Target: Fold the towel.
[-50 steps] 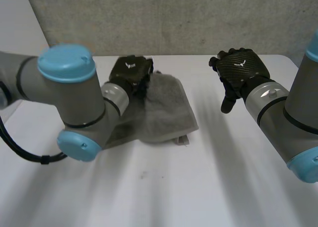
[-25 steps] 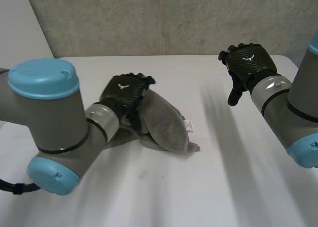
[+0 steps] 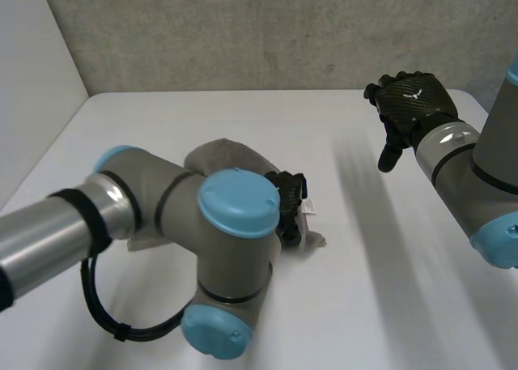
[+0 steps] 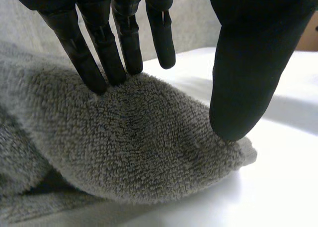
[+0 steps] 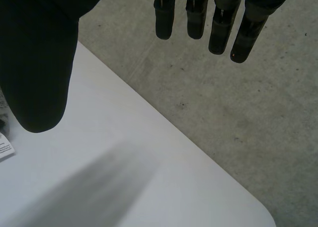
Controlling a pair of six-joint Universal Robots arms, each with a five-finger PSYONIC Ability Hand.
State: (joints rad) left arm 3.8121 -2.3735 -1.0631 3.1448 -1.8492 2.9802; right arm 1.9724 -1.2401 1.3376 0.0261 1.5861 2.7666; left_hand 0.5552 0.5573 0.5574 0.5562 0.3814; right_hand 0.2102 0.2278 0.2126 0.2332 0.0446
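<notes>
**Towel bunched mid-table, left hand clamped on it, right hand free**

The left arm (image 3: 235, 204) reaches across the near left of the table (image 3: 364, 297) and covers much of the towel (image 3: 231, 154). How the towel's layers lie under the arm cannot be made out. The grey terry towel sits on the table around its middle, a little toward the table's left side, bunched into a rounded hump rather than flat. Its long axis runs on a diagonal from the table's far left toward its near right. It tapers to a narrow end that points to the near right and rests on the table top.

The left hand (image 3: 290, 198) is at that tapered end. In the left wrist view its straight fingers (image 4: 102, 48) press into the back of the hump and the thumb (image 4: 248, 68) presses on the front near the tip, so the fold is pinched between them. A small white tag (image 3: 307, 210) sticks out of the towel just beside this hand; its print is too small to read.

The right hand (image 3: 414, 101) hangs over the table's far right corner, well apart from the towel. Its fingers (image 5: 218, 23) are straight and spread from the thumb, holding nothing.
</notes>
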